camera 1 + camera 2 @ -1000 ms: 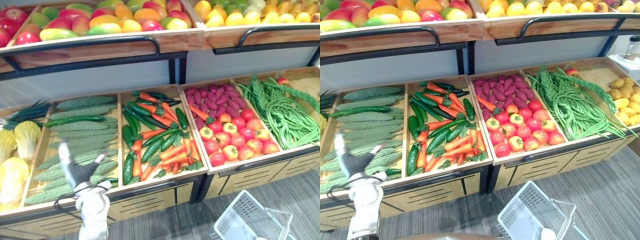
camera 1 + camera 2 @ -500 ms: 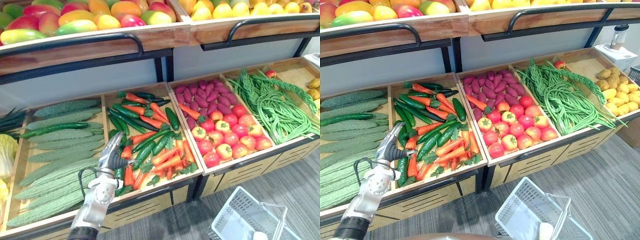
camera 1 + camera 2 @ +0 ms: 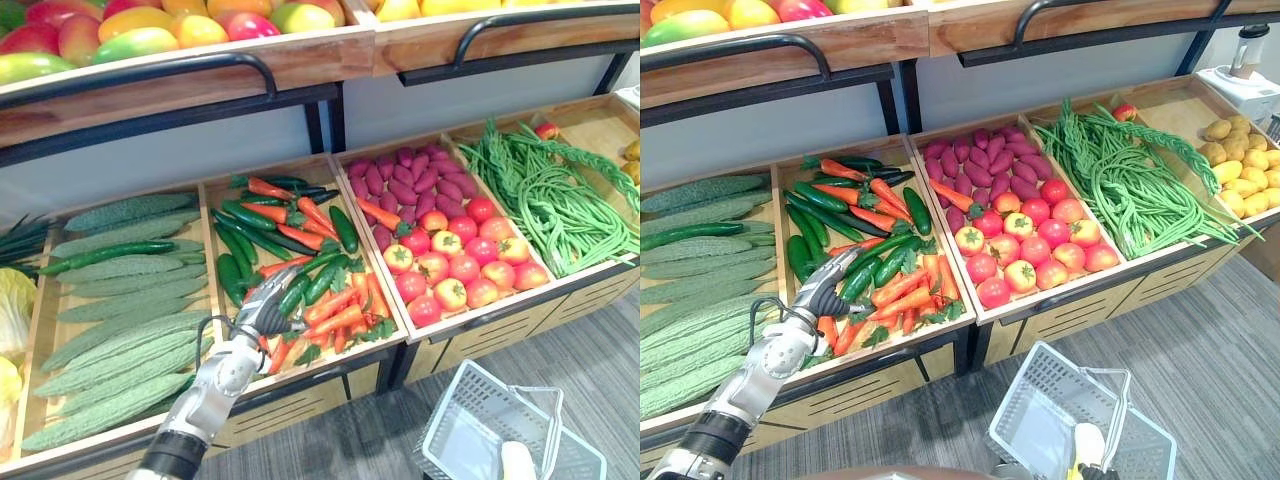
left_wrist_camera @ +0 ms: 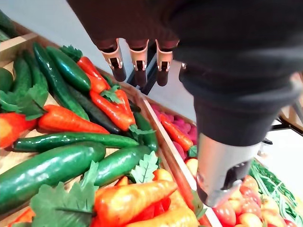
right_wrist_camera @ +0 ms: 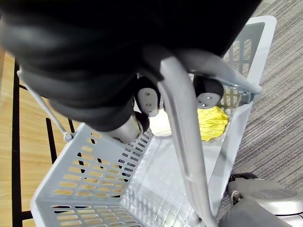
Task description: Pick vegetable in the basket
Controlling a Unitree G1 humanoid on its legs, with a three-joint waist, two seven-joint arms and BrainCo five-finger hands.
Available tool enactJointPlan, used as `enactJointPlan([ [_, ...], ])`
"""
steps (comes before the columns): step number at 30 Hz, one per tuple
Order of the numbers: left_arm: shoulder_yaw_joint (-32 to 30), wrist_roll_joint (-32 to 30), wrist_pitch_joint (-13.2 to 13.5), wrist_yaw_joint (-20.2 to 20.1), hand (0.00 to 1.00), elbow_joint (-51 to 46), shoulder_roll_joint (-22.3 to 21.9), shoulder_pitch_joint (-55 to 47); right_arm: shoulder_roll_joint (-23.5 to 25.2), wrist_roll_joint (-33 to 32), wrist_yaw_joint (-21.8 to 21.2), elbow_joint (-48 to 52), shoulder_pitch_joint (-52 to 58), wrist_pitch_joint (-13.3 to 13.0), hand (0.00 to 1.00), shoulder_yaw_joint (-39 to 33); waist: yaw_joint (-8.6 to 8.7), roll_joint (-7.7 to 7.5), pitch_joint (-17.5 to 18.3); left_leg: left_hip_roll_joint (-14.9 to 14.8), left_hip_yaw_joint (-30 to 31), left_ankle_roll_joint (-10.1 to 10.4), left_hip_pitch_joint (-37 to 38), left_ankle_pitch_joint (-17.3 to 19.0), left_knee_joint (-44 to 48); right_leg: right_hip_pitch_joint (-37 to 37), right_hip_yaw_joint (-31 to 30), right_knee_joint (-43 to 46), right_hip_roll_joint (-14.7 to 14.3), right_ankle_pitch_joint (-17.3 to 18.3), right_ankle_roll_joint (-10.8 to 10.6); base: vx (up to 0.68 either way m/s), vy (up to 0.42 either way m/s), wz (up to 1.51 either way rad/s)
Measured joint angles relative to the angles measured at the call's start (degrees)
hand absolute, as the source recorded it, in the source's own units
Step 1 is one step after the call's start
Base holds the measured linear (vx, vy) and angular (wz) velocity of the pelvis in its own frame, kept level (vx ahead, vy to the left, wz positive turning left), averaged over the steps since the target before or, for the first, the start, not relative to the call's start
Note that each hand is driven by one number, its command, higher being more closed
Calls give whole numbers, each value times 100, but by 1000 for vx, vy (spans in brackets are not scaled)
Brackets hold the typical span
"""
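Head stereo downward; wrist views close

Silver-grey arm (image 3: 215,385), dark ribbed cover (image 4: 227,71), dark-tipped fingers (image 4: 140,61).

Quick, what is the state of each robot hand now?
Left robot hand: open, holding nothing.
Right robot hand: closed on the basket handle.

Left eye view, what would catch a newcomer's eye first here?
The left hand, fingers straight, hangs over the middle compartment of orange carrots and dark green cucumbers. Right of it, bright red tomatoes fill the front of the next compartment. At the lower right is a pale grey basket.
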State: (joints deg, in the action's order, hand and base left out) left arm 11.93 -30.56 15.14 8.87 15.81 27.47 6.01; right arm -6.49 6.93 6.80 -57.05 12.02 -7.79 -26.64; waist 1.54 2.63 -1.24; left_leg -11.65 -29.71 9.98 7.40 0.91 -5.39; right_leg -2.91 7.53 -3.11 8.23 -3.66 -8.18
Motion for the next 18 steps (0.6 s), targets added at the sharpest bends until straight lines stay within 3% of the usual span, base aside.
enactJointPlan([
  [18,107,-215,-198,-26,0,914,-70,189,0,0,-9,42,-174,13,100,2,-2,-20,-169,-10,-138,-10,-208,10,122,-330,-135,178,47,3,1,-32,-22,-3],
])
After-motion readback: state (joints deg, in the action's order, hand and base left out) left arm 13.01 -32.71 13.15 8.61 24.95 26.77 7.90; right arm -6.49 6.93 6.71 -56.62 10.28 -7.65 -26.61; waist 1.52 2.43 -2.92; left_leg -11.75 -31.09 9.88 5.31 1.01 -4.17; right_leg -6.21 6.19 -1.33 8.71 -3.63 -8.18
